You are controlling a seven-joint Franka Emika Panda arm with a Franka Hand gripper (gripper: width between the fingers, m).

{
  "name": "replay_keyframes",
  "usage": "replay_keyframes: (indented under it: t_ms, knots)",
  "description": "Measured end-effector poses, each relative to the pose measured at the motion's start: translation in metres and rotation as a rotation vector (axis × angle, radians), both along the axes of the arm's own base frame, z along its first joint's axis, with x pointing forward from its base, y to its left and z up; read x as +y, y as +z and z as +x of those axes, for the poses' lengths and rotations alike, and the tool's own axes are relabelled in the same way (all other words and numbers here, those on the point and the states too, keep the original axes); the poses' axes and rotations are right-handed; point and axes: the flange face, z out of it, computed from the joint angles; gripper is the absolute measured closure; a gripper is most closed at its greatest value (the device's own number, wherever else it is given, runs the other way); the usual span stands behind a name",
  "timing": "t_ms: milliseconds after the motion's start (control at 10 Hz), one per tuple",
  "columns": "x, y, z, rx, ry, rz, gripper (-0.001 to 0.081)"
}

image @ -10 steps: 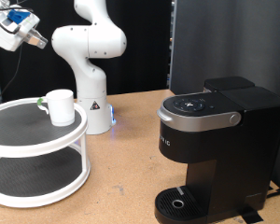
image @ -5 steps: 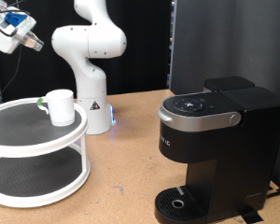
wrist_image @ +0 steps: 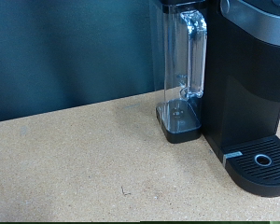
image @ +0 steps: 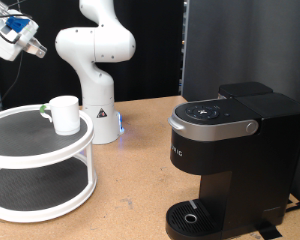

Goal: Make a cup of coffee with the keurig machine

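Note:
The white cup (image: 64,113) stands upright on the top tier of a round white two-tier shelf (image: 30,160) at the exterior view's left. The black keurig machine (image: 235,150) stands at the exterior view's right, lid down, with its round drip tray (image: 193,217) bare. My gripper (image: 35,47) hangs high at the exterior view's top left, well above the cup and to its left, with nothing seen in it. The wrist view shows the keurig machine (wrist_image: 252,75), its clear water tank (wrist_image: 187,65) and the drip tray (wrist_image: 261,163) from afar; my fingers do not show there.
The white robot base (image: 98,110) stands behind the shelf. A dark panel (image: 240,45) rises behind the machine. The brown tabletop (image: 140,170) runs between shelf and machine.
My gripper has drifted slightly towards the exterior view's left. The cup and the machine have not moved.

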Motion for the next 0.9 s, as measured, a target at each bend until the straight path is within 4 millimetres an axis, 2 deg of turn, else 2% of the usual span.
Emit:
replay_keyframes:
  t_ms: [400, 900]
  knots:
    - [-0.008, -0.027, 0.002, 0.019, -0.065, -0.015, 0.0802]
    - [-0.029, -0.048, -0.010, -0.023, -0.087, -0.002, 0.0802]
